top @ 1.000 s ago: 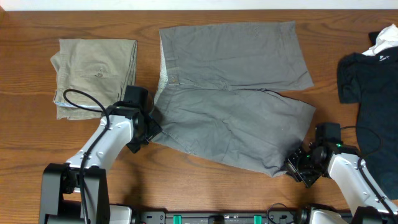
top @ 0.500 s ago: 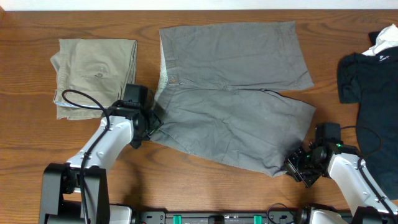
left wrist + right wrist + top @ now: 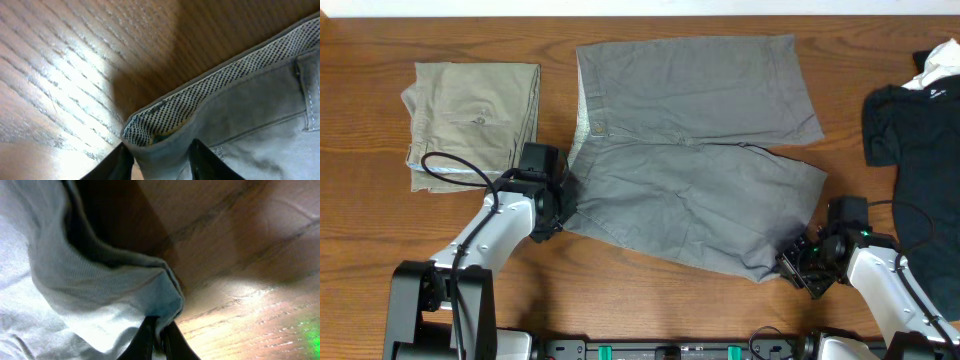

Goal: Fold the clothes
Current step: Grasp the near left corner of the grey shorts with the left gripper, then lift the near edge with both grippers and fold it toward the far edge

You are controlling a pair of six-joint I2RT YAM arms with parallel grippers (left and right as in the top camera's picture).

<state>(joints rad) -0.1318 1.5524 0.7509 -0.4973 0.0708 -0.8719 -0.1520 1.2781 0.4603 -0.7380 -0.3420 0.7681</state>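
Note:
The clothes (image 3: 700, 150), a mid-grey pair of shorts, lie spread flat across the middle of the table, waistband to the left. My left gripper (image 3: 560, 205) is at the lower left waistband corner. In the left wrist view its jaws (image 3: 160, 150) press on that corner from both sides, and the dotted waistband lining (image 3: 210, 100) shows just beyond. My right gripper (image 3: 790, 262) is at the lower right leg hem. The right wrist view shows its jaws (image 3: 159, 325) shut tight on a pinch of the grey hem (image 3: 75, 295).
A folded khaki-beige pair of trousers (image 3: 475, 120) lies at the left, close to my left arm. A black garment (image 3: 915, 140) with a white label (image 3: 932, 70) sits at the right edge, beside my right arm. Bare wood table (image 3: 650, 300) runs along the front.
My left gripper has slid a little onto the waistband corner and its jaws have closed in on the fabric. The right gripper keeps its place on the hem.

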